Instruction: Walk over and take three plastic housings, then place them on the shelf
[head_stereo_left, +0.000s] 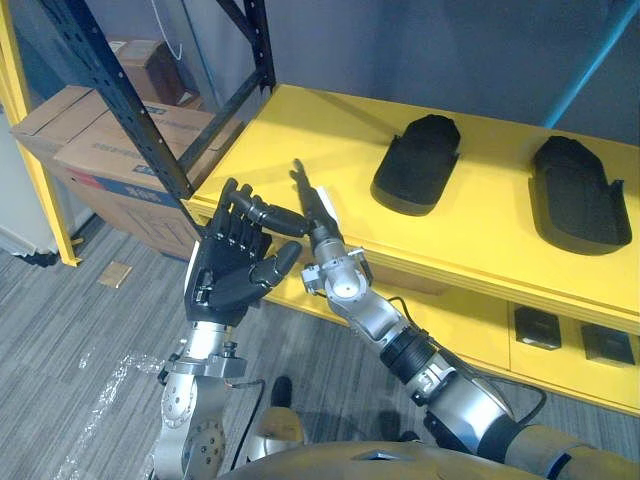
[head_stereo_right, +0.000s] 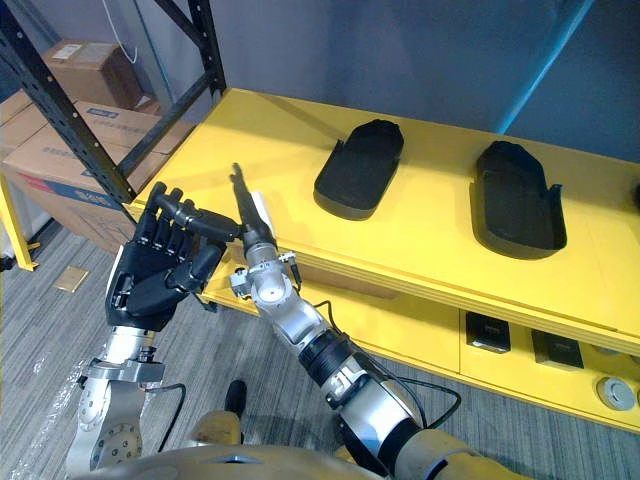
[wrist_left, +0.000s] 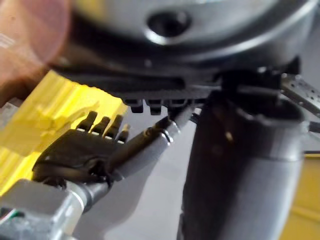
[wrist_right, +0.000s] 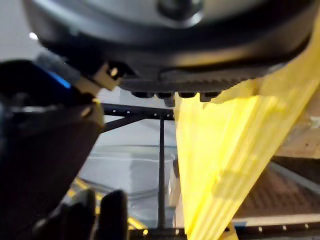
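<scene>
Two black plastic housings lie flat on the yellow shelf, well apart: one mid-shelf, the other further to the robot's right. Neither hand touches them.

Right hand reaches over the shelf's front edge, fingers straight and pointing across the board, holding nothing.

Left hand is raised just in front of that edge, palm toward the head camera. Its fingers are loosely spread and empty, the thumb angled toward the right hand.

Cardboard boxes sit behind a black rack post on the robot's left.
</scene>
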